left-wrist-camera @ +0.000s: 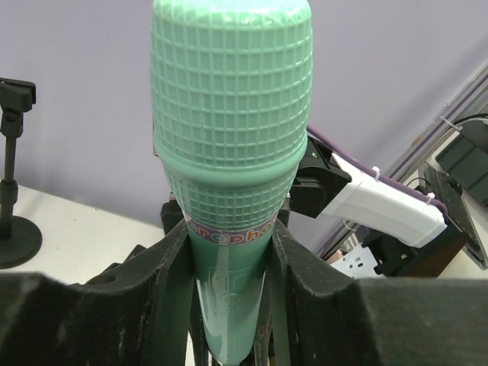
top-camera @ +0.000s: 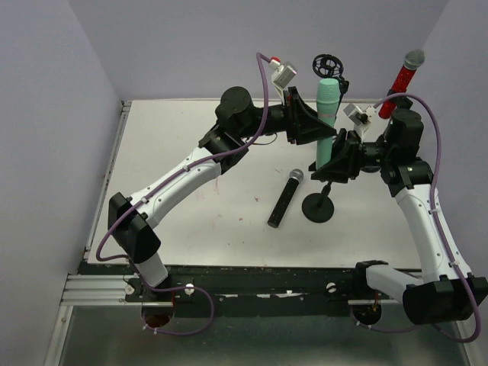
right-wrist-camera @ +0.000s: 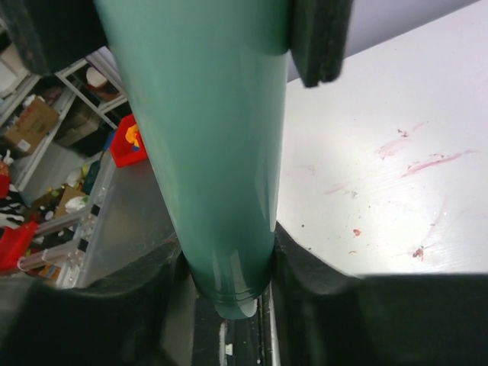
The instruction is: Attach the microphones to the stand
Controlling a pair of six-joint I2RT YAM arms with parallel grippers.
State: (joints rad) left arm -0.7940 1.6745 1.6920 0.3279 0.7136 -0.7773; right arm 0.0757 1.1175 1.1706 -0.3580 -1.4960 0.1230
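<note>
The mint-green microphone point(top-camera: 327, 114) stands nearly upright in the air at the table's back middle, head up. My left gripper point(top-camera: 316, 128) is shut on its handle just below the head; the head point(left-wrist-camera: 231, 114) fills the left wrist view between my fingers point(left-wrist-camera: 171, 274). My right gripper point(top-camera: 331, 162) is opening around the lower handle point(right-wrist-camera: 206, 137), its tail end showing between the pads point(right-wrist-camera: 305, 267). A black round-based stand point(top-camera: 319, 206) sits right below. The black microphone point(top-camera: 284, 198) lies flat on the table. The red microphone point(top-camera: 402, 80) stands upright at the back right.
A second stand with an empty round clip point(top-camera: 329, 65) rises at the back behind the green microphone. Another small stand point(left-wrist-camera: 11, 191) shows at the left of the left wrist view. The white table point(top-camera: 191, 213) has walls on the left and behind.
</note>
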